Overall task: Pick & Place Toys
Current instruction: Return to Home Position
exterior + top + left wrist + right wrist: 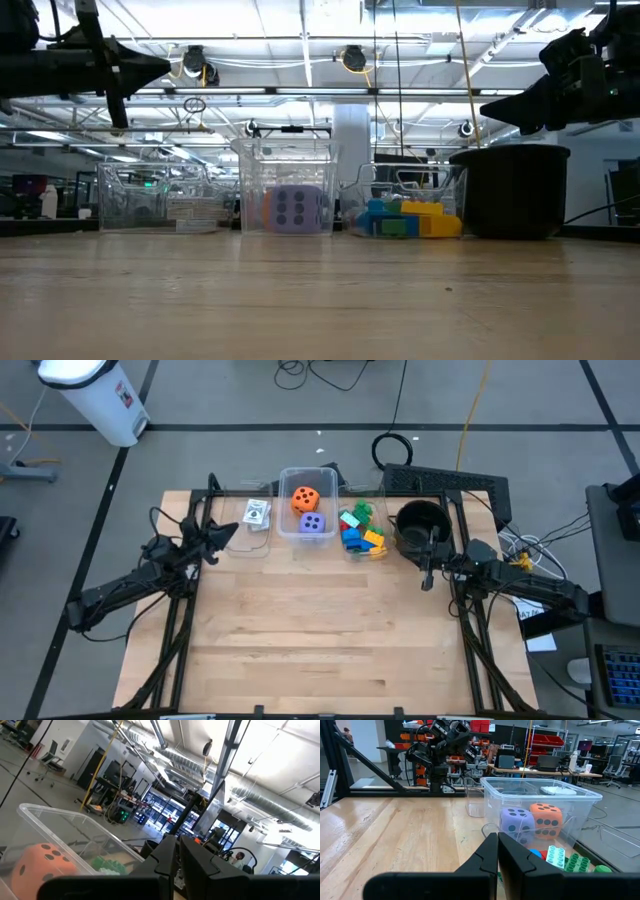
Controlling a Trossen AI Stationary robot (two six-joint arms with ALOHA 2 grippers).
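Three clear bins stand in a row at the table's far side. The left bin holds white playing cards [257, 512]. The middle bin [283, 478] holds an orange die [305, 499] and a purple die [312, 525]. The right bin holds several coloured bricks [362, 532]. My left gripper [230, 530] hangs shut in the air left of the bins, touching nothing; its wrist view shows the orange die [40, 865] below. My right gripper [427, 572] is shut and level just in front of the black pot, holding nothing; past it show the purple die [516, 824] and the bricks [565, 860].
A black pot [420, 525] stands right of the brick bin, close to my right gripper. The wooden tabletop [320, 640] stretches bare from the bins to the near edge. Cables and a dark frame lie beyond the far edge.
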